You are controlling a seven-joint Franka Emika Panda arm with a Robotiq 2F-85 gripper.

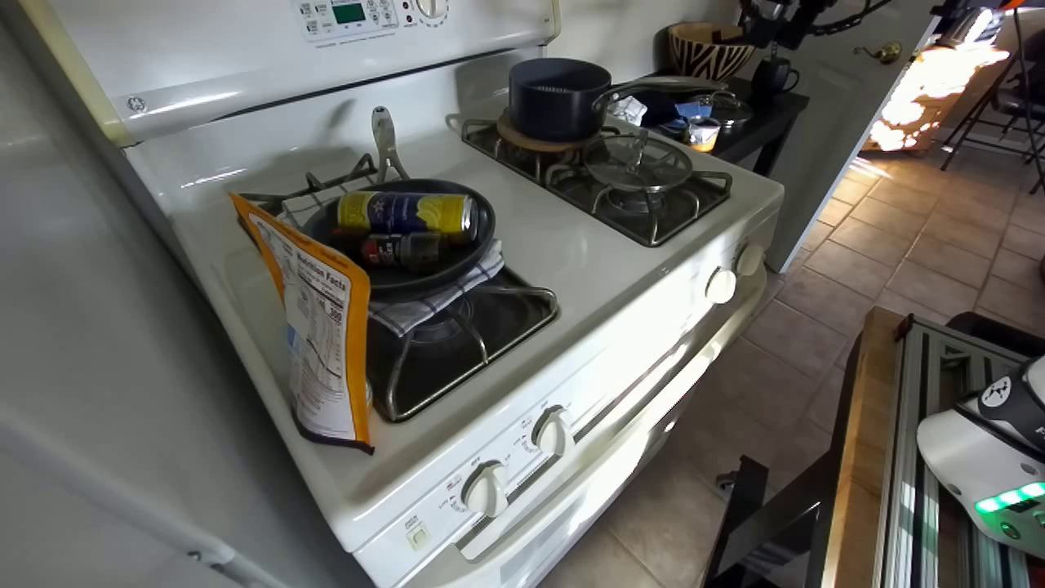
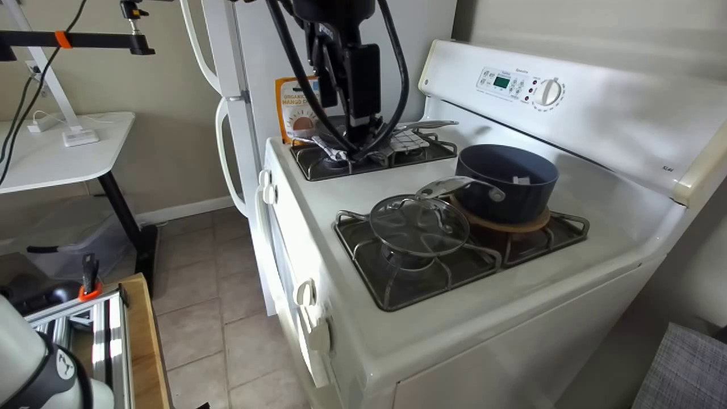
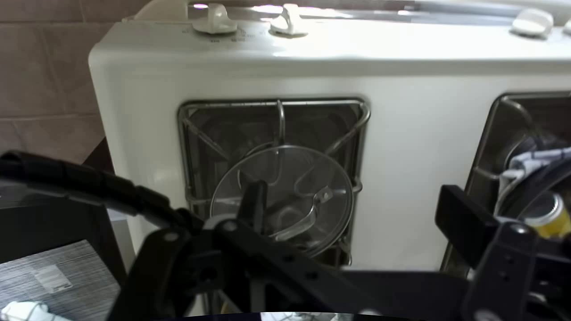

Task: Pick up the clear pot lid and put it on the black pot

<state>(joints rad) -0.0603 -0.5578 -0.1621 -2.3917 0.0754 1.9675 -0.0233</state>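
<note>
The clear pot lid (image 1: pixel 641 163) lies on the front burner grate nearest the black side table, its arched metal handle facing up; it also shows in an exterior view (image 2: pixel 412 233) and in the wrist view (image 3: pixel 290 171). The black pot (image 1: pixel 555 106) stands upright and uncovered on the back burner behind the lid, also in an exterior view (image 2: pixel 500 193); something small and white shows inside. In the wrist view the pot is hidden or out of frame. My gripper (image 3: pixel 357 207) is open and empty above the stove; one finger overlaps the lid in the wrist view, apart from it.
The pot's silver handle (image 2: pixel 446 186) reaches out beside the lid. A round wooden trivet (image 2: pixel 525 224) is under the pot. A frying pan (image 1: pixel 483 253) with a can and a jar sits on the opposite burners, beside an upright orange-edged bag (image 1: pixel 326 327). A control panel rises behind.
</note>
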